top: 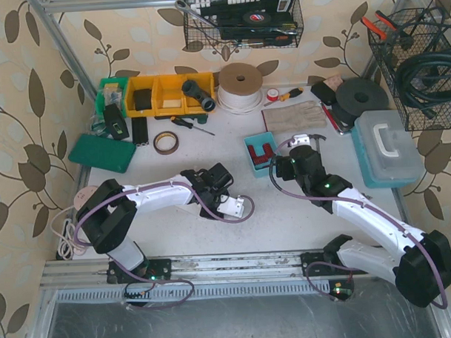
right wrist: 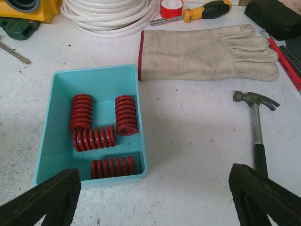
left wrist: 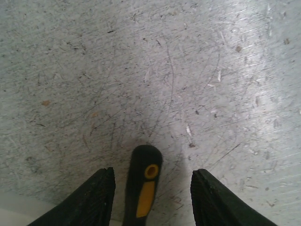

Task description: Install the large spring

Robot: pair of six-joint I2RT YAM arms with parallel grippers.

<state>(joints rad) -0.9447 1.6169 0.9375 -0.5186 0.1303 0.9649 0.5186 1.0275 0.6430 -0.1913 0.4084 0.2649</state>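
Teal tray (top: pixel 248 149) of red springs (top: pixel 263 156) sits mid-table — the right hand (top: pixel 282 167) just beside its right edge.

Left arm low, right arm raised, both angled inward; left fingers (left wrist: pixel 89 200) half apart, right fingers (right wrist: pixel 44 200) wide apart.

Bright, even overhead light; shadows soft. Mild glare whitens the scratched desk (left wrist: pixel 244 94) in the left wrist view; near jaws blur.
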